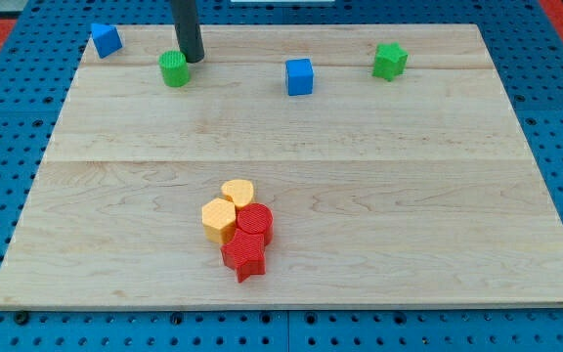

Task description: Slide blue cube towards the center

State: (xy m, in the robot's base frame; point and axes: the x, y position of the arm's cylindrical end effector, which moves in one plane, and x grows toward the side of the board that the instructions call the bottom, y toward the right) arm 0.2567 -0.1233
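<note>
The blue cube [300, 76] sits near the view's top, a little right of the middle of the wooden board [409, 196]. My tip [194, 59] is at the view's top left, just right of and behind a green cylinder [174, 69], almost touching it. The tip is well to the left of the blue cube. A second blue block [106, 40], wedge-like, lies at the board's top left corner.
A green star-shaped block [390, 62] lies at the top right. Near the bottom middle is a tight cluster: two yellow blocks [220, 219] [238, 192], a red cylinder [255, 221] and a red star-shaped block [245, 256]. A blue pegboard [555, 117] surrounds the board.
</note>
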